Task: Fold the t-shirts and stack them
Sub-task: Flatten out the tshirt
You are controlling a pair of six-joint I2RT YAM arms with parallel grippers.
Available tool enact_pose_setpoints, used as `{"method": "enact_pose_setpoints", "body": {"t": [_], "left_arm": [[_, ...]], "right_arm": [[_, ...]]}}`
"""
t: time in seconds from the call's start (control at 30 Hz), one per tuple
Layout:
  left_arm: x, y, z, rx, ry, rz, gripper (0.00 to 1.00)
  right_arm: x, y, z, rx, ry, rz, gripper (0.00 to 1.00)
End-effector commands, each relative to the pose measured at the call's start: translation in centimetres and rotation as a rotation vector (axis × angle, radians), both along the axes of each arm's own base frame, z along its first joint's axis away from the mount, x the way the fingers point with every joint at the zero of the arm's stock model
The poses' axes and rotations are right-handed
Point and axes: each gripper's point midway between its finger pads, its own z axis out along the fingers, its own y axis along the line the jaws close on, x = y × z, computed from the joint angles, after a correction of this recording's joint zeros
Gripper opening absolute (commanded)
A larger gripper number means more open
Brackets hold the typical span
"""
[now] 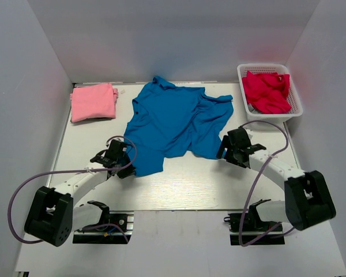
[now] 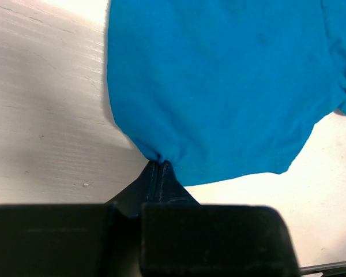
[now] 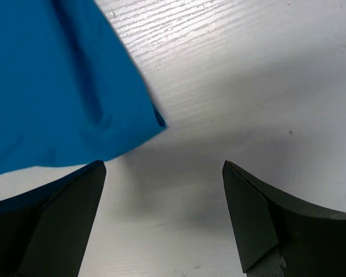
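Observation:
The blue t-shirt (image 1: 176, 121) lies spread and rumpled across the middle of the table, collar at the far side. My left gripper (image 1: 127, 168) is shut on its near left hem corner; in the left wrist view the jaws pinch the blue cloth (image 2: 219, 86) at the gripper (image 2: 160, 164). My right gripper (image 1: 223, 149) is open and empty just beside the shirt's near right corner; in the right wrist view that corner (image 3: 63, 98) lies ahead of the gap between the fingers, and the gripper (image 3: 163, 167) is over bare table. A folded pink t-shirt (image 1: 93, 102) lies at the far left.
A white basket (image 1: 294, 113) at the far right holds crumpled red cloth (image 1: 267, 91). White walls close in the table at the left, back and right. Both arms' cables loop over the table's near part.

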Motion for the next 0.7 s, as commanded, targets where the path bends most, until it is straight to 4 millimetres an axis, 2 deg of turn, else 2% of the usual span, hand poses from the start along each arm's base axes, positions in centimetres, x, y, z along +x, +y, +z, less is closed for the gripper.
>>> {"method": "enact_pose_setpoints", "body": {"t": [0.0,0.07,0.17,0.2,0.23,0.3,0.4,0.43,0.53,0.67], "left_arm": [[0.5,0.0,0.9,0.009,-0.039,-0.017,0.00],[0.7,-0.1,1.0,0.014,-0.040,-0.026,0.00],[1.0,-0.1,0.8,0.020,-0.038,-0.034,0.00],[1.0,-0.1,0.6,0.023,-0.029,-0.034,0.00],[1.0,-0.1,0.6,0.023,-0.029,-0.034,0.00],[1.0,-0.1,0.6,0.023,-0.029,-0.034,0.00],[1.4,-0.2,0.8,0.013,-0.048,-0.037,0.00],[1.4,-0.2,0.8,0.013,-0.048,-0.037,0.00],[2.0,-0.4,1.3,0.011,-0.070,-0.047,0.00],[3.1,-0.4,2.6,0.016,-0.127,-0.044,0.00]], "right_arm": [[2.9,0.9,0.3,0.007,-0.038,-0.028,0.87],[3.0,0.7,-0.3,-0.004,-0.013,-0.040,0.87],[3.3,1.0,-1.0,-0.019,0.023,-0.025,0.72],[3.1,1.0,-1.4,-0.022,0.038,-0.024,0.63],[3.0,1.2,-1.4,-0.021,0.040,-0.017,0.38],[2.7,1.3,-1.7,-0.013,0.049,-0.012,0.25],[2.6,0.7,-1.9,-0.037,0.046,-0.025,0.19],[2.6,0.6,-2.0,-0.043,0.048,-0.025,0.11],[3.2,-0.3,-1.9,-0.091,0.028,-0.046,0.00],[4.7,-0.4,-1.4,-0.117,-0.023,-0.042,0.00]]}}
